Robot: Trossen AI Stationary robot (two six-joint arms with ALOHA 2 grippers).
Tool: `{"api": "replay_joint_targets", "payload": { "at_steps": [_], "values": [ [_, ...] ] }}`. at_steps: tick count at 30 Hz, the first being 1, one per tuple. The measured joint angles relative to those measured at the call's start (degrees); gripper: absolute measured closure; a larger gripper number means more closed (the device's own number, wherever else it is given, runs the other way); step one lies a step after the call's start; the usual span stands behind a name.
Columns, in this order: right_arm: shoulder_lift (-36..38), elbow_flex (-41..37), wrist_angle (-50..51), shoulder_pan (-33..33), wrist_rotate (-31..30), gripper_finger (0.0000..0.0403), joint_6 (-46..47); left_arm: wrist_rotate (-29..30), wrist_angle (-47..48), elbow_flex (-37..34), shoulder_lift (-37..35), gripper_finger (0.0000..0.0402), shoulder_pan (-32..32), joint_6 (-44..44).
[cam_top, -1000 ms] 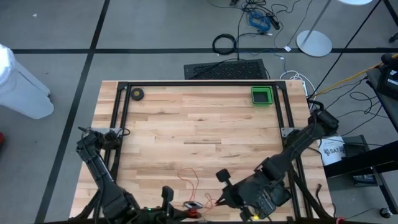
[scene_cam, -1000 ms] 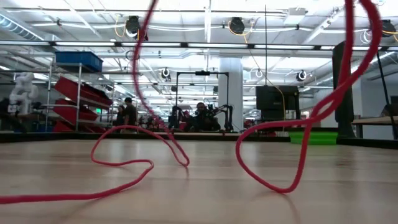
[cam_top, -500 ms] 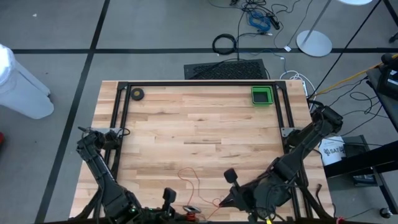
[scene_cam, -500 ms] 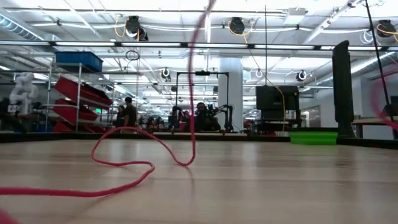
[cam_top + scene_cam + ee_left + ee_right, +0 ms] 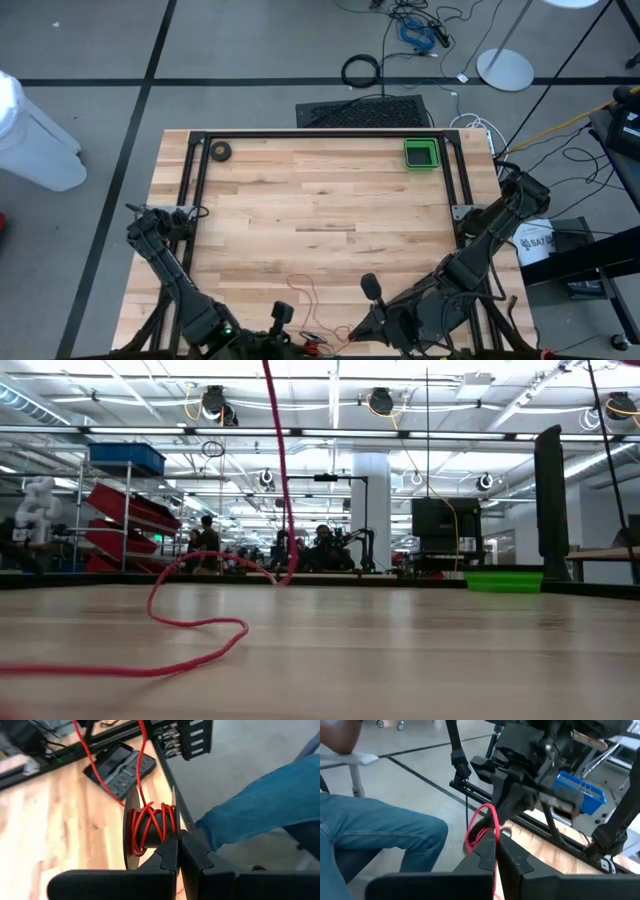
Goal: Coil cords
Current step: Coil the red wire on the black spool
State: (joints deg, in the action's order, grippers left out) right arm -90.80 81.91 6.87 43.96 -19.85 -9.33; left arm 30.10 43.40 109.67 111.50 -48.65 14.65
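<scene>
Cords wound on a spool sit clamped in the left gripper jaws; right gripper jaws pinch the red strand

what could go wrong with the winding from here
The red wire sits in loose, crossed turns on the spool held by the left gripper, so turns may slip off. Slack on the table could snag as the shut right gripper pulls it.
</scene>
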Motion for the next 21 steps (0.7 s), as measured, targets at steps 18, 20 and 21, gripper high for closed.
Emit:
{"api": "replay_joint_targets", "payload": {
  "at_steps": [18, 20, 21],
  "values": [
    [-5.65, -0.01, -8.86, -2.82, 0.49, 0.0403, -4.25, -12.42, -14.12, -0.71, 2.4, 0.0393, 3.63, -14.25],
    [-6.0, -0.01, -8.72, -3.25, 0.71, 0.0403, -3.58, -12.26, -15.77, -0.71, 2.4, 0.0393, 3.43, -16.75],
    [-6.14, -0.01, -8.84, -3.56, 0.76, 0.0403, -3.08, -12.28, -16.48, -0.71, 2.4, 0.0393, 3.3, -17.99]
  ]
}}
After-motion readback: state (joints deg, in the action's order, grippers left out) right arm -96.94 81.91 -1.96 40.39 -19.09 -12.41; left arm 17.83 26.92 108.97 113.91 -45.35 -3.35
